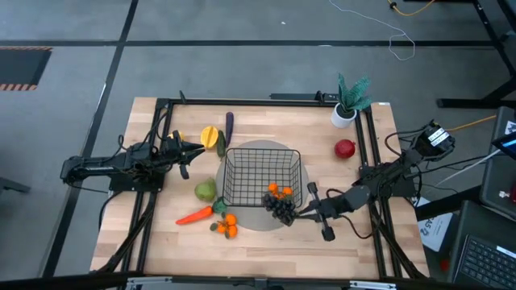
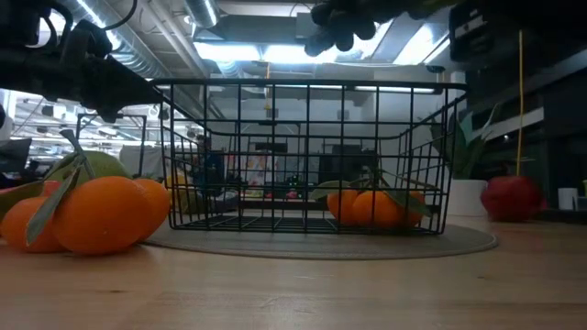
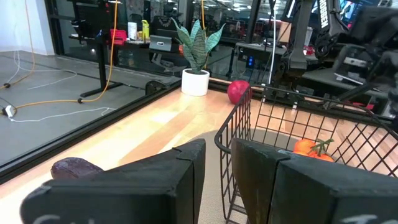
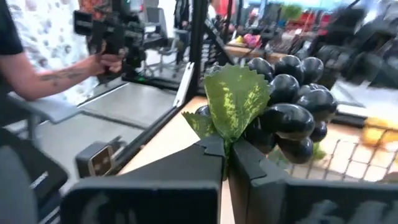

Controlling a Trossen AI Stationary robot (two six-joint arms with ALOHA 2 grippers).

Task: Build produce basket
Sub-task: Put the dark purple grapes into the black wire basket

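Grey floor with dark seams surrounds one light wooden table [image 1: 258, 242], and two dark arms reach over it, one from each side. One square black wire basket [image 1: 262, 177] sits near the table's middle on one round grey mat [image 1: 262, 219]; inside it lies a single cluster of small oranges [image 1: 279, 191], in the corner nearest the right arm. One potted plant [image 1: 348, 101] in a white pot stands at the far right corner, with one red apple [image 1: 344, 148] near it. Left of the basket lie one green pear [image 1: 205, 190] just beside its wall, one orange carrot [image 1: 195, 215] in front of the pear, and a second cluster of oranges [image 1: 226, 225] at the mat's edge. Beyond the basket's far left corner are one yellow piece [image 1: 210, 135] and one dark eggplant [image 1: 230, 122]. The right gripper [image 1: 310, 208] hangs over the basket's right rim, its fingers pinched tight on the green leaf of one bunch of dark grapes [image 4: 292, 109], held up in the air. The left gripper [image 1: 193, 148] hovers near the yellow piece, beside the basket's far left corner; its fingers [image 3: 186, 163] stand a narrow slit apart with nothing between them. A person's arm [image 4: 56, 71] shows in the room beyond.
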